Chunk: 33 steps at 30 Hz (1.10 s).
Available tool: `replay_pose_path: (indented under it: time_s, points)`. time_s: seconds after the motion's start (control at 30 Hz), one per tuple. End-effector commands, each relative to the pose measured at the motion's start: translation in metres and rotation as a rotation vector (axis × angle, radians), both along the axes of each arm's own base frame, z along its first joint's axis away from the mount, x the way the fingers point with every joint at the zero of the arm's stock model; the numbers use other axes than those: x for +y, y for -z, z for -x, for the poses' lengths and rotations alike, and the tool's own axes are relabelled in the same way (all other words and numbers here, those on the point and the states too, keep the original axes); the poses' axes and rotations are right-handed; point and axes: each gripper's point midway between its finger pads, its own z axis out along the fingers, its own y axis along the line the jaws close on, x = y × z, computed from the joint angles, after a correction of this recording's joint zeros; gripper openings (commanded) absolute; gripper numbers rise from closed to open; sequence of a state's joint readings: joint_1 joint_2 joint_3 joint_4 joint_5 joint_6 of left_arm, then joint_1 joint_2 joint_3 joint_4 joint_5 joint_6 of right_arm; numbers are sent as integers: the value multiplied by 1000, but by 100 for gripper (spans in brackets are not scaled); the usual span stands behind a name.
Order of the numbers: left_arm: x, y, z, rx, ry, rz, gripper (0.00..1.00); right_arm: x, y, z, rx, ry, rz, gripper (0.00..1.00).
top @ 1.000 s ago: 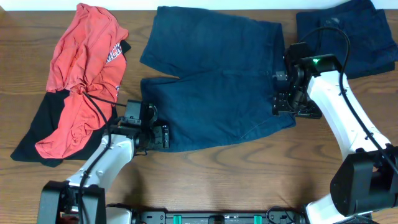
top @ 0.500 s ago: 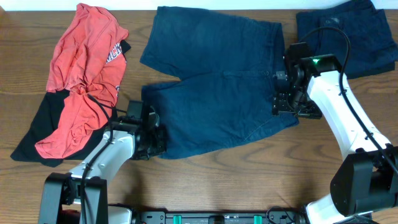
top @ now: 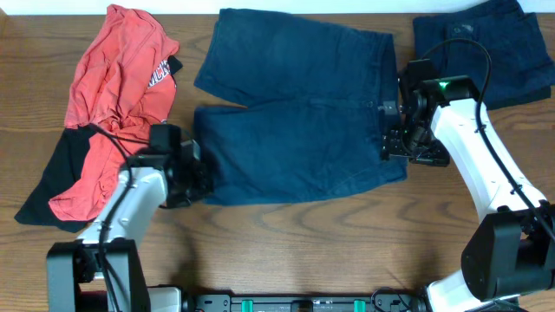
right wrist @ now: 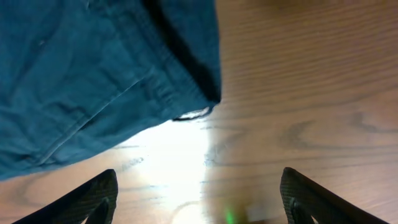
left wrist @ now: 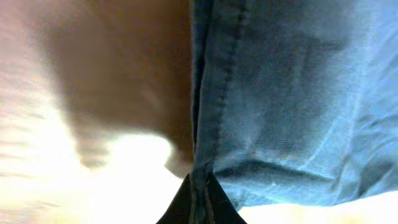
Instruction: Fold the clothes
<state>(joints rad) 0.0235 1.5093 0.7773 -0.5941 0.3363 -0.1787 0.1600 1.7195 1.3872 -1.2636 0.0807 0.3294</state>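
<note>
Large navy blue shorts [top: 303, 113] lie spread flat in the middle, waistband to the right and both legs pointing left, slightly apart. At the left, a crumpled red T-shirt [top: 117, 78] with white lettering lies partly over a black garment [top: 52, 186]. Another navy piece [top: 503, 43] lies folded at the upper right.

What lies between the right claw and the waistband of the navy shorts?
Only bare wooden table, shown in the right wrist view; the open right claw stands apart from the navy shorts.

The wooden table [top: 347, 251] carries navy shorts [top: 303, 130], a red T-shirt [top: 113, 69], a black garment [top: 50, 189] and another navy piece [top: 520, 52].
</note>
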Motion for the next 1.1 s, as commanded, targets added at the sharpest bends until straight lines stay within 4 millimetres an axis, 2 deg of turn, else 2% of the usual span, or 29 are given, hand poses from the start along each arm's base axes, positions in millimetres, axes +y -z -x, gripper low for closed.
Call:
replay_pose_path:
  time_s: [0.0,0.3,0.43,0.6,0.7,0.8,0.87,0.9,1.0,1.07]
  points:
    - [17,-6,-13,-41,-1,-44,6,4,3,4,-11,-11,-20,81]
    - [22,-6,-13,-46,5,-53,6,22,60,19,-3,-42,-96,72]
    - [22,-6,-13,-45,5,-56,6,20,79,26,-5,-43,-94,63]
    - [22,-6,-13,-45,5,-55,6,10,98,26,-47,-17,-43,53]
    - [22,-6,-13,-45,5,-56,6,10,106,24,-74,-12,-48,47]
    - [22,-6,-12,-42,5,-55,6,11,111,26,-80,11,-56,33]
    - [22,-6,-12,-41,5,-55,6,12,112,28,-74,11,-60,9]
    - [22,-6,-12,-41,5,-55,6,12,112,29,-70,12,-62,1]
    - [23,-12,-12,-46,4,-55,6,14,109,30,-60,15,-75,1]
    - [24,-25,-11,-52,-1,-56,6,14,102,30,-58,15,-74,1]
